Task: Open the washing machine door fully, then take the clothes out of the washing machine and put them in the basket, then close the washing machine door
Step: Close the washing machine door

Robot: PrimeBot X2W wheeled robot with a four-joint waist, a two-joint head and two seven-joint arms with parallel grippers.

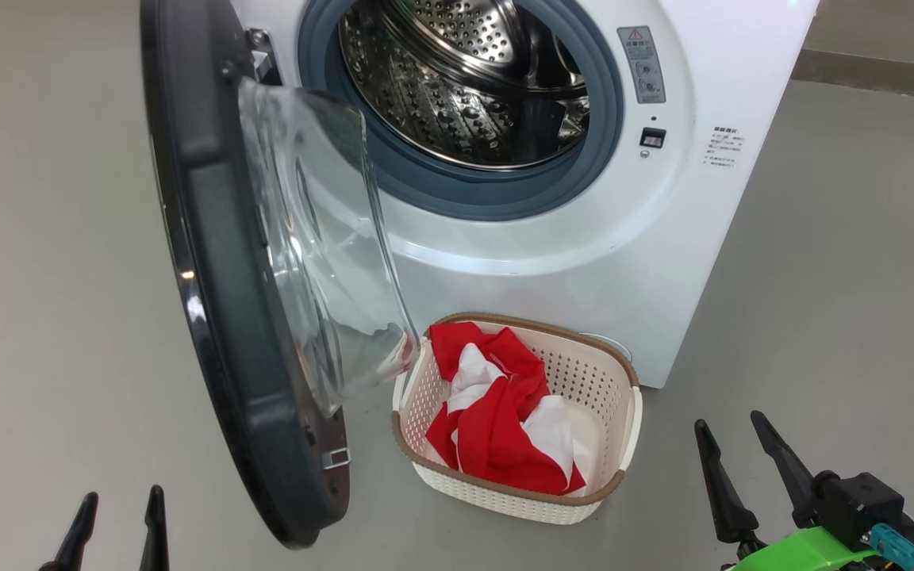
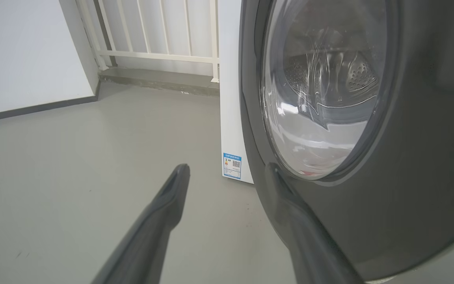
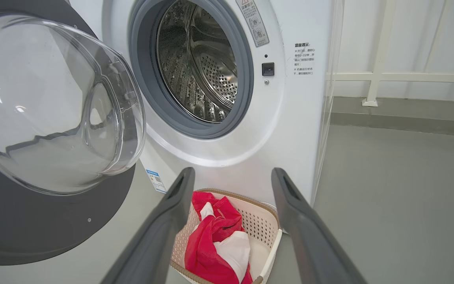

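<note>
The white washing machine (image 1: 663,238) (image 3: 290,130) stands ahead with its steel drum (image 1: 465,87) (image 3: 199,67) showing no fabric inside. Its door (image 1: 211,317) (image 2: 408,177) (image 3: 22,221) hangs wide open to the left, glass bowl (image 1: 322,262) (image 3: 49,102) bulging inward. The red and white clothes (image 1: 505,412) (image 3: 215,244) lie in the cream basket (image 1: 616,420) (image 3: 266,228) on the floor before the machine. My left gripper (image 1: 117,527) (image 2: 227,169) is open, low beside the door's outer face. My right gripper (image 1: 731,432) (image 3: 231,173) is open, right of the basket, holding nothing.
Grey floor (image 1: 822,277) spreads on both sides of the machine. A white railing (image 2: 152,51) (image 3: 388,75) on a low kerb runs behind it. A white wall (image 2: 22,55) stands at the far left. A small blue label (image 2: 231,165) sits low on the machine's front.
</note>
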